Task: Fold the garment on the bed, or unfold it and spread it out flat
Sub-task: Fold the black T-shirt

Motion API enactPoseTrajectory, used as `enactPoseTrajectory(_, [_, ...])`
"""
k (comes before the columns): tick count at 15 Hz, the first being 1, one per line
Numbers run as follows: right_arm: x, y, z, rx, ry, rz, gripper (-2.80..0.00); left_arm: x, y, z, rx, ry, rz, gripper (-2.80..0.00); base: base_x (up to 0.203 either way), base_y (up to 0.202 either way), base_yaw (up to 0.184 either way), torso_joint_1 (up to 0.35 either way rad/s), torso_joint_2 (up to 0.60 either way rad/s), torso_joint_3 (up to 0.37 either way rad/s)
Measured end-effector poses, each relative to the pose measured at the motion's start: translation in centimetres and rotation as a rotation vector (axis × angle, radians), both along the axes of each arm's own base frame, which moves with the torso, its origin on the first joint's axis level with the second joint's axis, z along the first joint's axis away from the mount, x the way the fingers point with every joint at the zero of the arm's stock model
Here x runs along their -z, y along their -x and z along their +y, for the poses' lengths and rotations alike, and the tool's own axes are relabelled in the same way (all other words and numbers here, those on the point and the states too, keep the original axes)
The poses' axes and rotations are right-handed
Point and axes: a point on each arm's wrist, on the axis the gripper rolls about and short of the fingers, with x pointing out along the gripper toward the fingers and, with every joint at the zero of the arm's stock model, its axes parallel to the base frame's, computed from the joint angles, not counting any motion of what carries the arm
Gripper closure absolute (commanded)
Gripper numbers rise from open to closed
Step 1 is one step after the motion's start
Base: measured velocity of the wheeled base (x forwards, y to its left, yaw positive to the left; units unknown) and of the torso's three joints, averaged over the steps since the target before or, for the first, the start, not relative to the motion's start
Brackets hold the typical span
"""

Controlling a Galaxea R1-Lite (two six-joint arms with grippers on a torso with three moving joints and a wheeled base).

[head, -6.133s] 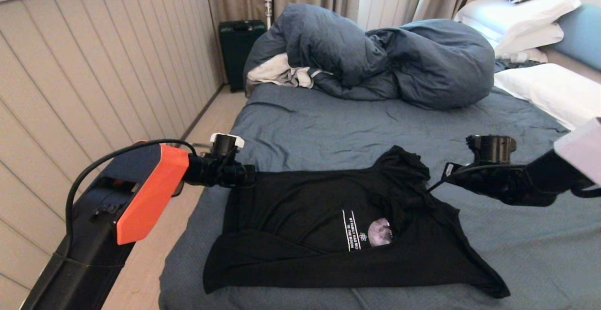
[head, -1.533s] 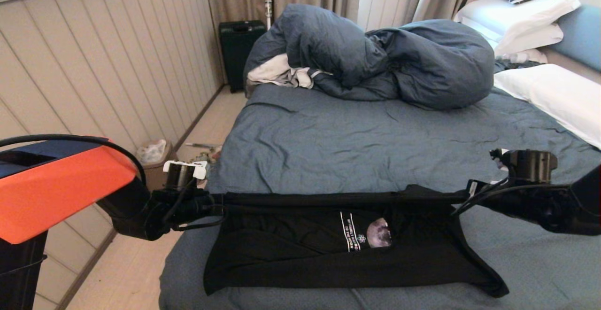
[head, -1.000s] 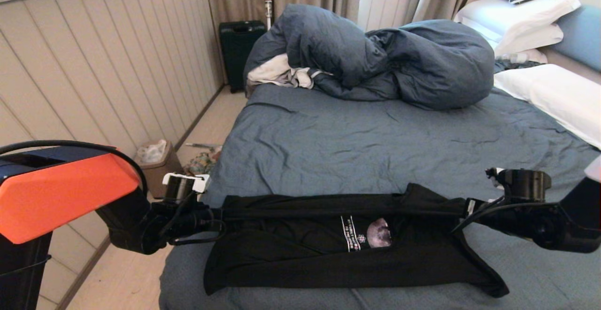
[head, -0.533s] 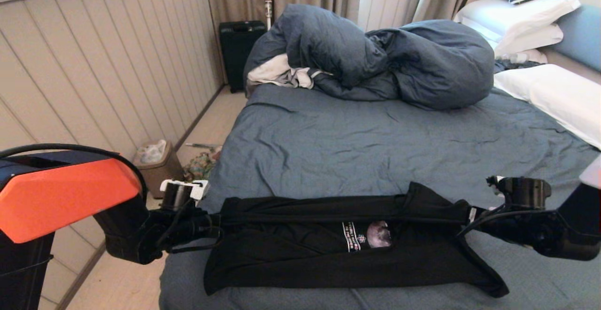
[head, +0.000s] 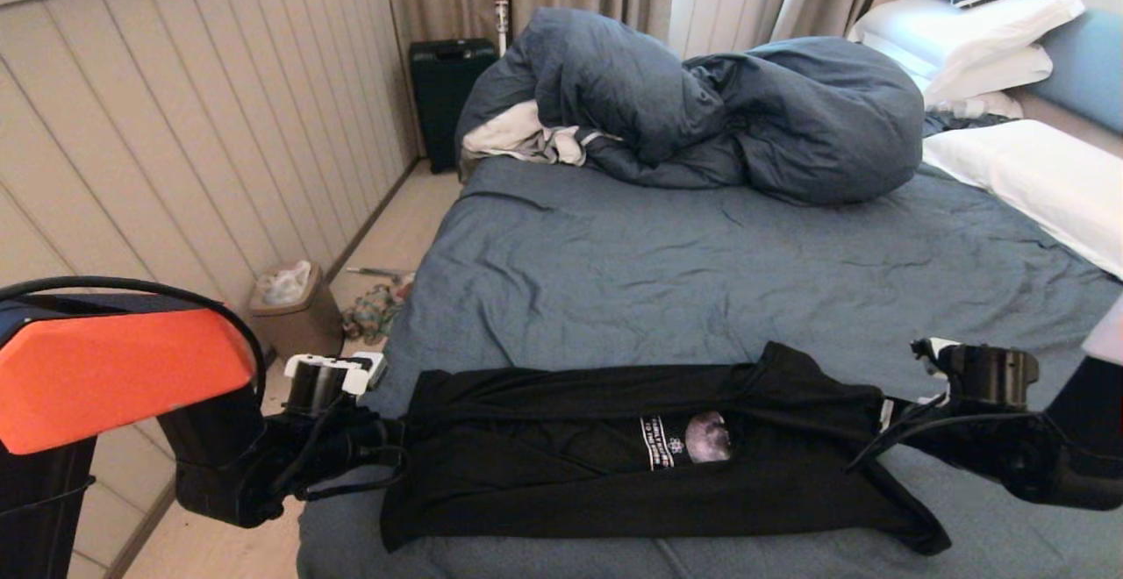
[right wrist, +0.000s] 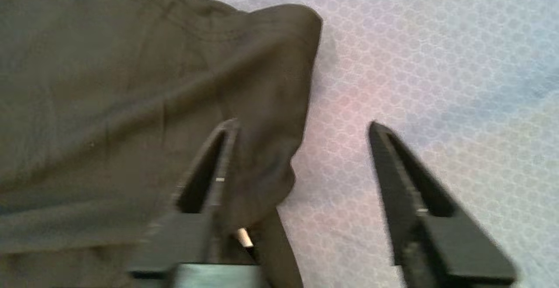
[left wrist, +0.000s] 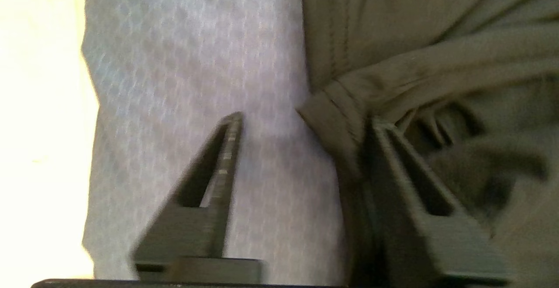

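The garment (head: 561, 474), a black T-shirt with a grey moon print (head: 707, 436) and white lettering, lies folded in a long band across the near part of the bed (head: 702, 281). My left gripper (head: 396, 449) sits low at the band's left end, open. In the left wrist view the hem of the garment (left wrist: 436, 61) lies loose against one finger of the left gripper (left wrist: 305, 120), over the blue sheet (left wrist: 196, 61). My right gripper (head: 882, 414) is at the right end, also open. In the right wrist view a fold of the garment (right wrist: 131, 83) lies slack beside one finger of the right gripper (right wrist: 302, 123).
A bulky slate-blue duvet (head: 702, 114) and a white-grey cloth (head: 526, 136) are heaped at the far side. White pillows (head: 1026, 175) lie at the right. Left of the bed are the floor, a small waste bin (head: 294, 311), a dark suitcase (head: 447, 88) and the panelled wall.
Both grippers pulled the far edge of the garment toward the near side, lowered it onto the shirt, and opened. The cloth has gone slack and covers more of the print area.
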Motion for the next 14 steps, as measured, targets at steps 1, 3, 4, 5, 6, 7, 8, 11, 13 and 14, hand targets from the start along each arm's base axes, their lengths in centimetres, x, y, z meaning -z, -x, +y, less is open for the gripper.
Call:
enactPoseTrajectory(1, [-0.2,0.2,-0.2,0.006,0.002,-0.011,-2.8,0.0,0.6,0.1,0.001,0.001,-0.009,-2.8,0.0,0.0,0.0,0.0,0.0,0.0])
enactPoseTrajectory(3, [-1.0,0.5,-0.7,0.006,-0.006,-0.041,-2.8,0.0,1.9,0.5,0.002,0.007,-0.033,-2.8,0.0,0.0,0.0,0.0,0.0,0.0])
enactPoseTrajectory(4, [-1.6,0.7,-0.8,-0.002,-0.012,-0.057,-2.8,-0.3,2.7,0.7,0.001,0.013,-0.054,-2.8,0.0,0.0,0.0,0.0,0.0,0.0])
enactPoseTrajectory(5, [-2.3,0.8,-1.0,-0.007,-0.014,-0.077,-2.8,-0.8,3.1,1.0,-0.004,0.023,-0.09,-2.8,0.0,0.0,0.0,0.0,0.0,0.0])
enactPoseTrajectory(6, [-3.0,1.0,-1.0,-0.008,-0.012,-0.093,-2.8,-1.5,3.3,1.2,-0.012,0.031,-0.122,-2.8,0.0,0.0,0.0,0.0,0.0,0.0])
enactPoseTrajectory(7, [-3.7,1.1,-1.1,-0.006,-0.011,-0.101,0.0,-2.2,3.5,1.4,-0.021,0.036,-0.143,-2.8,0.0,0.0,0.0,0.0,0.0,0.0])
enactPoseTrajectory(8, [-4.5,1.0,-1.1,-0.006,-0.011,-0.105,0.0,-3.0,3.6,1.6,-0.03,0.041,-0.162,0.0,0.0,0.0,0.0,0.0,0.0,0.0])
enactPoseTrajectory(11, [-7.7,0.5,-1.0,-0.003,-0.032,-0.127,0.0,-6.2,3.2,2.1,-0.056,0.059,-0.197,0.0,0.0,0.0,0.0,0.0,0.0,0.0])
enactPoseTrajectory(13, [-10.2,0.1,-0.7,-0.009,-0.075,-0.121,0.0,-9.5,2.3,2.1,-0.087,0.115,-0.191,0.0,0.0,0.0,0.0,0.0,0.0,0.0])
enactPoseTrajectory(14, [-11.2,-0.1,-0.4,-0.011,-0.108,-0.104,0.0,-11.1,2.1,2.0,-0.099,0.153,-0.165,0.0,0.0,0.0,0.0,0.0,0.0,0.0])
